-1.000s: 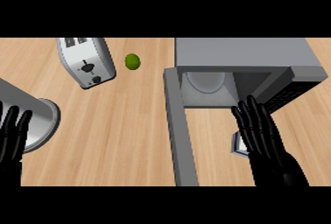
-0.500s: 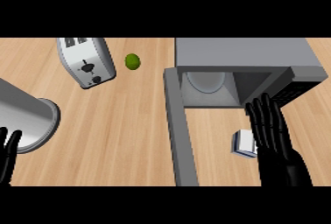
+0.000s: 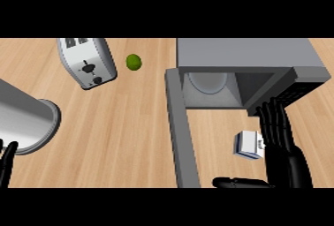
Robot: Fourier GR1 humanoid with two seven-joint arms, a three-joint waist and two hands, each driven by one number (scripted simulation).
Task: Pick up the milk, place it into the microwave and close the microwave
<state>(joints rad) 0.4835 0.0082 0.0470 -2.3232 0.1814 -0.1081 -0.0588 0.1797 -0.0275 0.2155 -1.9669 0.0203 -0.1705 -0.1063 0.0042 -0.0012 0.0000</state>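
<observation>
Milk (image 3: pixel 248 145) (between microwave door (image 3: pixel 183 141), right hand (image 3: pixel 284 152))

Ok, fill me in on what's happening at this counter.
The robot's right hand is open, fingers straight, alongside the milk, which sits on the counter in front of the microwave and is not yet gripped. The microwave door is swung open, and the milk is not inside. The left hand rests open at the lower left edge.
</observation>
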